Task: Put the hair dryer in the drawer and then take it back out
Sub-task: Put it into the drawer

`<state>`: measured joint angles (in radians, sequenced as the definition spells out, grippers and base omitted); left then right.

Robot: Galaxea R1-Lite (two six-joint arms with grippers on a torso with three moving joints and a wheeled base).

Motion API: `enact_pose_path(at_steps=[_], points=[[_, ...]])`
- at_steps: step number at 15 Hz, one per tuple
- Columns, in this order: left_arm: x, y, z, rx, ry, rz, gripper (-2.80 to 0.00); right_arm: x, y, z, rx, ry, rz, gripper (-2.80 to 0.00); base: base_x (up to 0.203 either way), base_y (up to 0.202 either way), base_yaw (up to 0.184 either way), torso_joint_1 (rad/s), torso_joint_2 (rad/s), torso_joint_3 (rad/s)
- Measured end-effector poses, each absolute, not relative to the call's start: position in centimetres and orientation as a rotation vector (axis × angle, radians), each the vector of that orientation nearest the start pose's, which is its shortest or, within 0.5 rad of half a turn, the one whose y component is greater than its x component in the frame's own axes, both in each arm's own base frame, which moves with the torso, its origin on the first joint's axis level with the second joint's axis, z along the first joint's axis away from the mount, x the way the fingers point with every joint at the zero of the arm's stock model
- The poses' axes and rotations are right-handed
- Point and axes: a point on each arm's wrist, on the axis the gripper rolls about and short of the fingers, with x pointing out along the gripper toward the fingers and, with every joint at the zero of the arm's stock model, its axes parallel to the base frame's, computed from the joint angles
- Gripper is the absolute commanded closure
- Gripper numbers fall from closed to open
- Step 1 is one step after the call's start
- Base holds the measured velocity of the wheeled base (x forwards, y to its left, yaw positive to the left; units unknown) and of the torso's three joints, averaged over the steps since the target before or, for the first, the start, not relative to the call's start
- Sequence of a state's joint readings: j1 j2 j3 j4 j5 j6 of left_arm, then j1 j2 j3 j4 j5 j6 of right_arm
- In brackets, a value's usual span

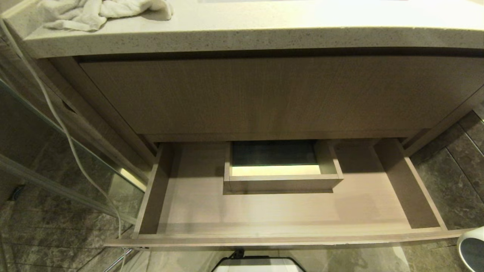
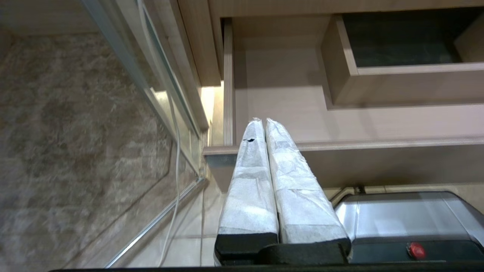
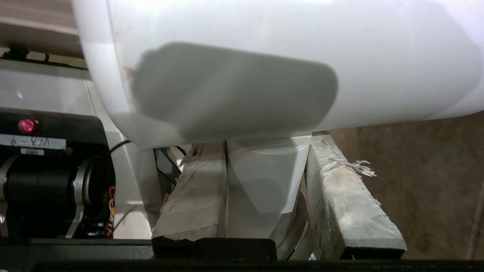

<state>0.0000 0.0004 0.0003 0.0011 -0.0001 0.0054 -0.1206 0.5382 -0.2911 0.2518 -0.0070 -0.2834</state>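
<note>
The drawer (image 1: 287, 211) stands pulled out under the worktop (image 1: 264, 34), its floor bare around the boxed cutout (image 1: 281, 170). The right gripper (image 3: 264, 151) has its fingers (image 3: 196, 196) clamped on the handle of the hair dryer (image 3: 280, 68), off the drawer's right front corner. The left gripper (image 2: 262, 122) hovers by the drawer's front left corner, its fingers pressed together and holding nothing. A towel (image 1: 98, 11) lies on the worktop.
</note>
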Motion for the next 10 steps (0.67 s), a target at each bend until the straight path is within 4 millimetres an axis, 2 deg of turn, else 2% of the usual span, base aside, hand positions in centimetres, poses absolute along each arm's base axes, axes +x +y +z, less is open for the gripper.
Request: enact_pose_path(at_steps=[3, 5, 7, 10], points=[[-2.3, 0.0, 7.5, 0.006, 0.002, 0.0, 0.0, 3.1, -0.4, 14.3, -0.248, 0.554, -0.049, 0.0, 0.0, 0.0, 0.0, 0.041, 0.25, 0.281], [-2.3, 0.0, 7.5, 0.006, 0.002, 0.0, 0.0, 4.5, -0.6, 15.7, -0.248, 0.577, -0.051, 0.0, 0.0, 0.0, 0.0, 0.127, 0.06, 0.243], [-2.3, 0.0, 7.5, 0.006, 0.002, -0.001, 0.0, 6.6, -0.8, 17.4, -0.244, 0.607, -0.042, 0.0, 0.0, 0.0, 0.0, 0.08, 0.04, 0.13], [-2.3, 0.0, 7.5, 0.006, 0.002, 0.0, 0.0, 11.4, -1.4, 20.1, -0.236, 0.654, -0.024, 0.0, 0.0, 0.0, 0.0, 0.037, 0.04, 0.04]])
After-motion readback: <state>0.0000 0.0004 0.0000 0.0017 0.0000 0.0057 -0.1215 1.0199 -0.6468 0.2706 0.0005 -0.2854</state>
